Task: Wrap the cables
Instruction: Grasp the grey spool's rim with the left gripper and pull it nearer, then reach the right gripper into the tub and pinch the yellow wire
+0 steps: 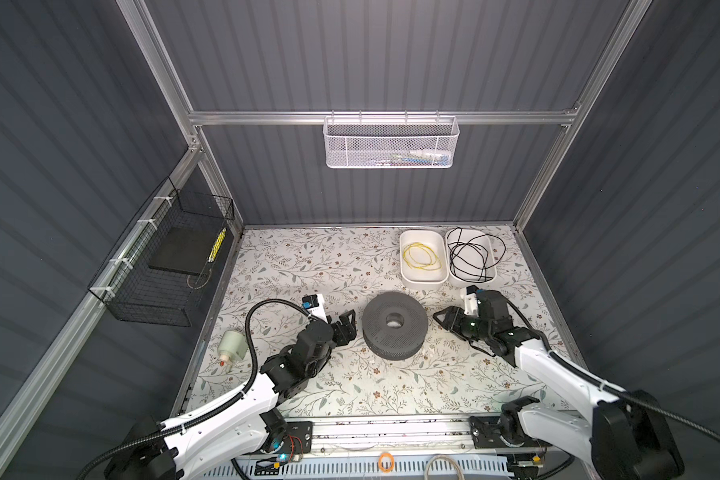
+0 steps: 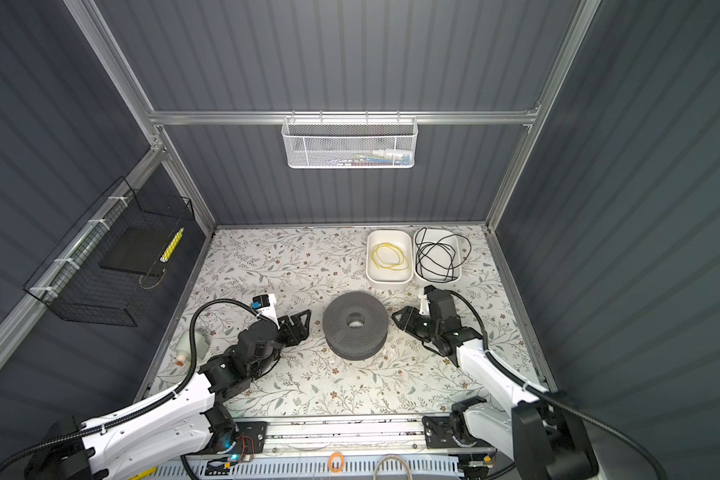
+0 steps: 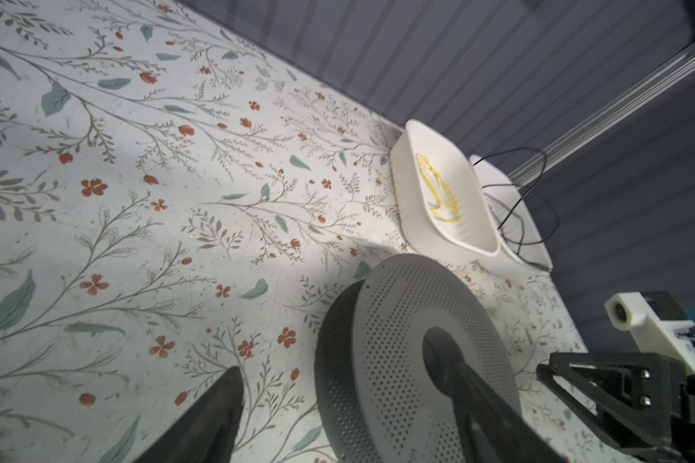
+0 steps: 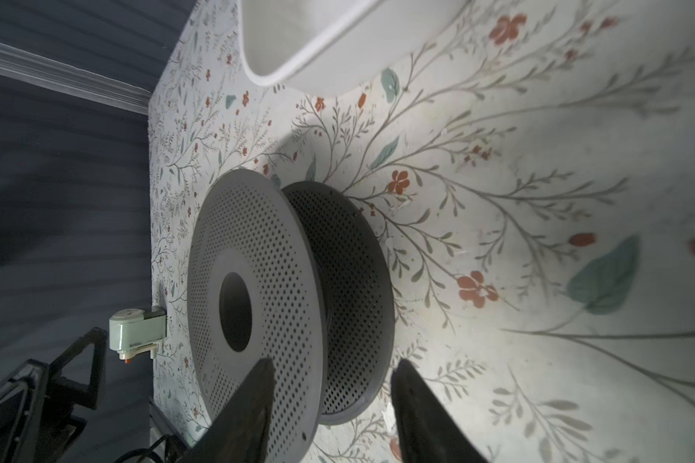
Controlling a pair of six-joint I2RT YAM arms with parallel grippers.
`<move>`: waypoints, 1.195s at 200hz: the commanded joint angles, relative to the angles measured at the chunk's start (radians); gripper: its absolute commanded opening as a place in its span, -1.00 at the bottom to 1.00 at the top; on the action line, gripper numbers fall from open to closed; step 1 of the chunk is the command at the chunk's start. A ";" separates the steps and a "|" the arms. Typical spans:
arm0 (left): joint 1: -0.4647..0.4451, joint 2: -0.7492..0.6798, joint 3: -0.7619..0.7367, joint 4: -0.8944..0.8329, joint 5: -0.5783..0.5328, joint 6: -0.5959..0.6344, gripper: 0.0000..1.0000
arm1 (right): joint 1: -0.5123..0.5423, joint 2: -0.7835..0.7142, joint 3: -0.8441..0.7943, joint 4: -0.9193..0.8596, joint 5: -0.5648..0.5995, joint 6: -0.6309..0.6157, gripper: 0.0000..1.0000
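Observation:
The yellow cable (image 1: 421,256) (image 2: 389,256) (image 3: 438,192) lies coiled in a white tray (image 1: 420,284) at the back right, with neither gripper near it. A grey perforated spool (image 1: 395,324) (image 2: 355,324) (image 3: 410,360) (image 4: 257,300) lies flat mid-table. My left gripper (image 1: 348,323) (image 2: 302,322) (image 3: 338,360) is open, empty, just left of the spool's rim. My right gripper (image 1: 439,318) (image 2: 396,316) (image 4: 334,362) is open and empty, a little right of the spool. In the right wrist view the spool's two flanges show between its fingers.
A second white tray (image 1: 474,283) beside the first holds a loose black cable (image 1: 470,249) spilling over its rim. A pale round device (image 1: 233,347) (image 4: 137,328) lies on the table near its left edge. Wire baskets hang on the left wall (image 1: 163,266) and back wall (image 1: 391,141).

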 commanded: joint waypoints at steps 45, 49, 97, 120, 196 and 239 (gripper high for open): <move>0.000 0.077 0.112 -0.056 0.019 0.078 0.71 | 0.089 0.158 0.087 0.145 0.003 0.043 -0.18; 0.000 0.075 0.109 -0.052 0.017 0.078 0.72 | 0.092 0.162 0.091 0.143 0.002 0.042 -0.19; 0.001 0.069 0.098 -0.044 0.017 0.120 0.75 | 0.108 0.226 0.158 0.115 -0.016 0.042 -0.19; 0.001 0.049 0.110 -0.076 0.009 0.141 0.76 | 0.106 0.196 0.193 -0.005 0.126 -0.012 -0.07; 0.000 -0.067 0.125 -0.182 -0.057 0.191 0.80 | 0.102 0.180 0.534 -0.410 0.390 -0.399 -0.13; 0.003 -0.034 0.158 -0.233 -0.043 0.197 0.76 | 0.100 0.512 0.848 -0.474 0.419 -0.634 -0.42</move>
